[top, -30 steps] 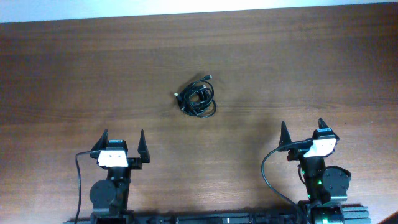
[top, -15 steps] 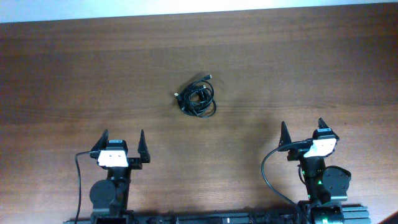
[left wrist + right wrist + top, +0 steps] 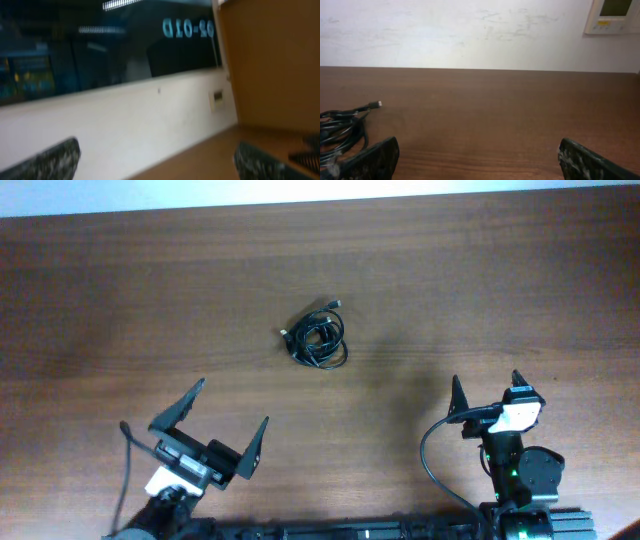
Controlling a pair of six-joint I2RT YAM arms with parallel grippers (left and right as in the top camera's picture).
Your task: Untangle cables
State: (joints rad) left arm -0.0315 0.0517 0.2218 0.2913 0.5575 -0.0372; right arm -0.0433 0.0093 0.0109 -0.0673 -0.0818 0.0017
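Black pointed fingers (image 3: 455, 398) on left claw (image 3: 235, 400) and right claw (image 3: 486, 376) alike. White housing (image 3: 517, 416) behind each. Thick black cable (image 3: 428, 452) off each wrist. Small green light (image 3: 513, 473) on right arm. Speckled grey pads (image 3: 375, 157).

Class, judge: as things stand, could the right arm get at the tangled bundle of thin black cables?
Probably yes: the tangled bundle of thin black cables lies on bare brown wooden table, with nothing between it and the open right pincer.

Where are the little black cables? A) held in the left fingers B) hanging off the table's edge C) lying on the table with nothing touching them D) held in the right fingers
C: the cables lie bunched on the table, well apart from the open left fingers and right fingers.
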